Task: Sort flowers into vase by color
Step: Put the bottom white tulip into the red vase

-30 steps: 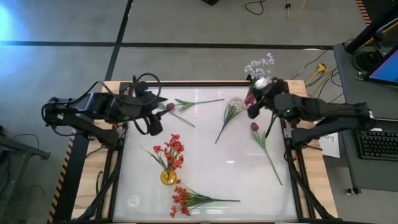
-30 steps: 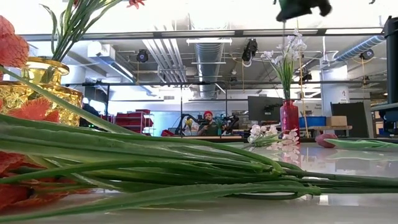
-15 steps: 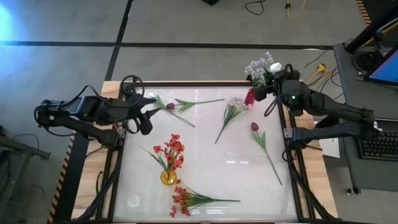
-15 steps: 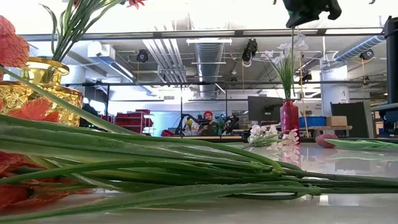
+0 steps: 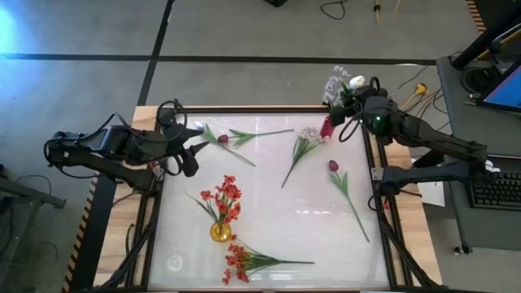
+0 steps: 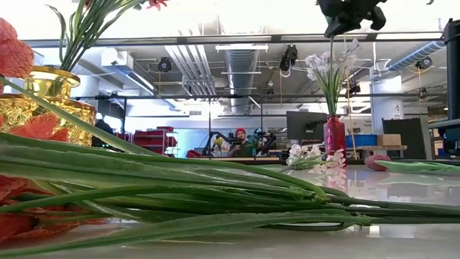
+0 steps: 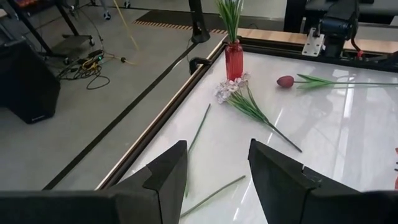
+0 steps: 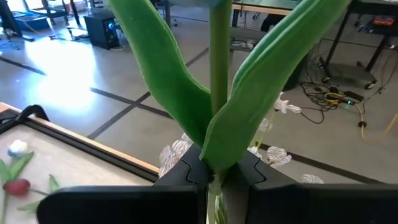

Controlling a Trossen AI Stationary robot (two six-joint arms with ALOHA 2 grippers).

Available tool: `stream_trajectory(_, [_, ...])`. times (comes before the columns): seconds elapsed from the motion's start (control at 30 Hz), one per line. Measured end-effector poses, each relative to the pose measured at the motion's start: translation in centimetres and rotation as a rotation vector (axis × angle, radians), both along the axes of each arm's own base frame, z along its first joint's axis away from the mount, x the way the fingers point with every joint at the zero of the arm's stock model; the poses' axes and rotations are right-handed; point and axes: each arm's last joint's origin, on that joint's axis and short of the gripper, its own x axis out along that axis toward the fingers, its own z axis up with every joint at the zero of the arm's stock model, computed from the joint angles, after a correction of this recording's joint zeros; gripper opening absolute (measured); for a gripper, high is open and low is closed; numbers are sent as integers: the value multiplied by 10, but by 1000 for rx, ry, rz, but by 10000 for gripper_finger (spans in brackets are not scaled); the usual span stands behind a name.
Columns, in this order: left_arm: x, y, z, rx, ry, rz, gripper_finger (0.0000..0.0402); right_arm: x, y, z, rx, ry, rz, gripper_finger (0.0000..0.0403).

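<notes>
My right gripper (image 5: pixel 356 104) is at the table's far right corner, above the red vase (image 5: pixel 327 128), which holds white sprays (image 5: pixel 335 85). It is shut on a green-stemmed flower with a white bud (image 5: pixel 356 81). My left gripper (image 5: pixel 192 145) is open and hovers near the far left edge, beside a maroon tulip (image 5: pixel 222 138) lying on the table. In the left wrist view the open fingers (image 7: pixel 214 177) point across the table at the red vase (image 7: pixel 234 60). A gold vase (image 5: pixel 220 232) holds red-orange sprays (image 5: pixel 225 198). My right gripper pinches the white-bud flower's stem (image 8: pixel 216 163) between its two fingers, just below where two long leaves branch off. The fingers lie across the stem. The flower is lifted clear and stands roughly upright, bud on top, with its thin lower stem hanging down toward the white sprays (image 6: pixel 332 68).
A pale lavender spray (image 5: pixel 305 143) lies flat near the red vase. A second maroon tulip (image 5: pixel 334 166) lies with its stem running toward the near right. A red-orange spray (image 5: pixel 241 262) lies by the near edge. Bare white table shows in the middle. A person sits far behind the table (image 6: pixel 241 144).
My right gripper has carried the white-bud flower from over the table beside the red vase toward the far right corner, and now holds it above the vase's sprays. My left gripper has drawn back a little toward the table's left edge and stayed open.
</notes>
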Motion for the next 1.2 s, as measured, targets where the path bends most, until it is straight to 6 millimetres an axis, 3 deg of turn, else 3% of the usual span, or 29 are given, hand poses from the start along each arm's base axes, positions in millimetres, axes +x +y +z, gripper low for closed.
stream_trajectory(0.43, [0, 0, 0, 0, -3, 1, 157, 11, -15, -7, 13, 16, -56, 18])
stream_trajectory(1.2, [0, 0, 0, 0, -2, 1, 157, 10, -16, -12, 9, 82, -102, 20])
